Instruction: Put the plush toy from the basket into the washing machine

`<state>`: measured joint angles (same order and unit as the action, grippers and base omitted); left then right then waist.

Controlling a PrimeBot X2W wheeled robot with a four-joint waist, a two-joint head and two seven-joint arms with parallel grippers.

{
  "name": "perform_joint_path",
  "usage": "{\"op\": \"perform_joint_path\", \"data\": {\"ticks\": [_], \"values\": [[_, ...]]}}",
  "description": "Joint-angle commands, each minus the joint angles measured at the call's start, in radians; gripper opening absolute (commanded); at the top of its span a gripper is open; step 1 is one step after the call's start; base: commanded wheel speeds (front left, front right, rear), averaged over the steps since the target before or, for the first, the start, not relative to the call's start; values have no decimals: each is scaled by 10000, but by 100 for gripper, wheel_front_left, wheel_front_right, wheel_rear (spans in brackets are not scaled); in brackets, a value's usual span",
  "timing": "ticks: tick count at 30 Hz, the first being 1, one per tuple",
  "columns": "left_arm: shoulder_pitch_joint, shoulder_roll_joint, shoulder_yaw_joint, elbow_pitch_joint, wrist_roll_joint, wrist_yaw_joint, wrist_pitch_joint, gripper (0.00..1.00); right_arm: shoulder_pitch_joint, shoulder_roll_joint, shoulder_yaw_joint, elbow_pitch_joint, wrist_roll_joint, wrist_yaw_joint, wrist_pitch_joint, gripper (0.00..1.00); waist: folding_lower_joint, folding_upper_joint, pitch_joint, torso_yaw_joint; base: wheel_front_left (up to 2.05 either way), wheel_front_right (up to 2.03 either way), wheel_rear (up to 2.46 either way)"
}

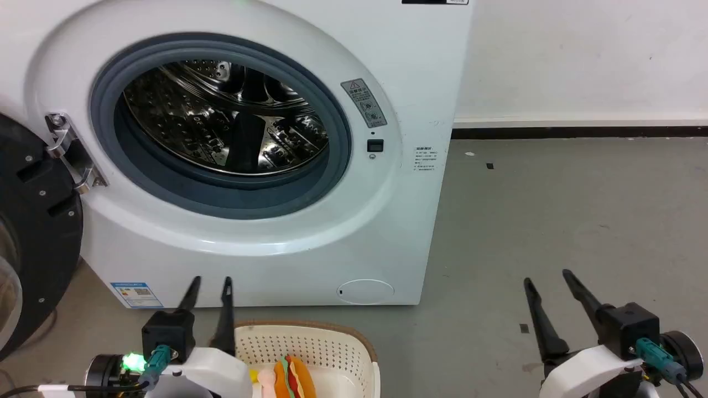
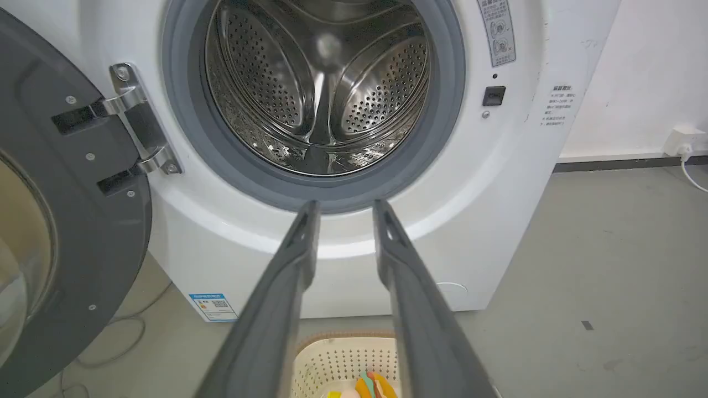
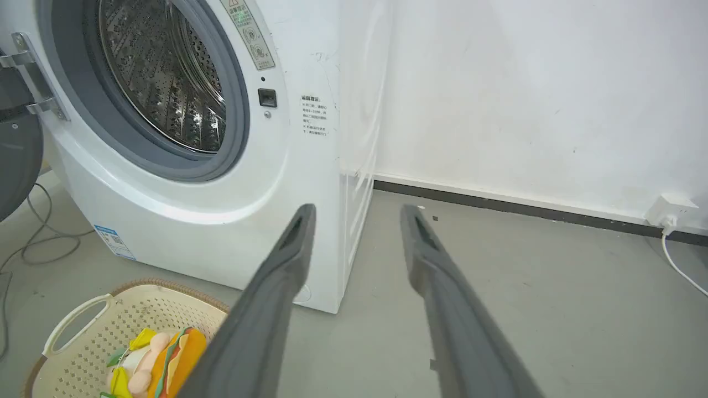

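The plush toy (image 1: 290,378) lies in the basket (image 1: 332,342) on the floor (image 1: 553,221), just before the washing machine (image 1: 409,83), whose door (image 1: 33,237) stands open. The left gripper (image 1: 211,280), near the basket, and the right gripper (image 1: 547,277), well off to the side, both have their fingers apart and empty.

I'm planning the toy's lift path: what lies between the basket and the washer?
Only a narrow bare strip of grey floor, clearest in the right wrist view; the basket stands just in front of the washer.
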<state>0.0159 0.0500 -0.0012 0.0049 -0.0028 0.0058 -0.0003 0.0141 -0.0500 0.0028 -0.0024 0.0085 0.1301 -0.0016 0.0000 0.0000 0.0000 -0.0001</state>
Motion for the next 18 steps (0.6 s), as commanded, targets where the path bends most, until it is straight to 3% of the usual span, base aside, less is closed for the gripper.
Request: {"op": "perform_joint_path", "data": {"ticks": [1,18], "values": [[0,0,0,0,0,0,-1,100,0,0,0,0,1,0,-1,100,0,0,0,0,0,0,0],[-9,0,-328,143,-209,127,-349,100,4,0,-105,-108,262,1,-347,100,0,0,171,-45,0,0,0]]}}
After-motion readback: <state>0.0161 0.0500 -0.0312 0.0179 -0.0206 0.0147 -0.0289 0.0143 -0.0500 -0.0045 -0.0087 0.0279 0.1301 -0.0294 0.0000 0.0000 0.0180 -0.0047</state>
